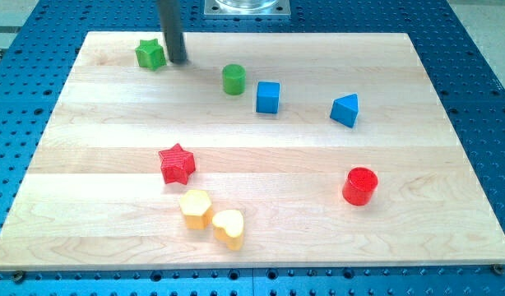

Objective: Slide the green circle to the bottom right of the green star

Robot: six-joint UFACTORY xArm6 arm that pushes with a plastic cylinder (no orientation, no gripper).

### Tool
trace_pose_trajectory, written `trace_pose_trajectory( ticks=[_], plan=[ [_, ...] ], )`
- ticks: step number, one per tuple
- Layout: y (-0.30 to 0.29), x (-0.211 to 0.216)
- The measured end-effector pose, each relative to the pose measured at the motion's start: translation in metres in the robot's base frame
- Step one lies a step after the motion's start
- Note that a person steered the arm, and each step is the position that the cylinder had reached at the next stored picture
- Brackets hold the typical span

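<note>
The green circle is a short green cylinder on the wooden board, in the upper middle of the view. The green star lies near the board's top left corner. The circle is to the right of the star and a little lower. My tip is the lower end of a dark rod that comes down from the view's top. It stands just right of the green star, close to it, and left of the green circle with a gap between.
A blue cube lies just right of the green circle. A blue triangular block is further right. A red star, a yellow hexagon-like block and a yellow heart lie lower left. A red cylinder is lower right.
</note>
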State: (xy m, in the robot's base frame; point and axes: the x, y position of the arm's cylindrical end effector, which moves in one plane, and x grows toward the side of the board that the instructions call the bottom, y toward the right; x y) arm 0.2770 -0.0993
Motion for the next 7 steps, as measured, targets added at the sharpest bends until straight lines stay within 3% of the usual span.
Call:
trace_pose_trajectory(
  ticks=[2,3,4,5,7],
  plan=[
    [-0.112,-0.011],
    [-0.052,-0.010],
    [0.082,-0.011],
    [0.169,0.019],
    [0.022,0.043]
  ],
)
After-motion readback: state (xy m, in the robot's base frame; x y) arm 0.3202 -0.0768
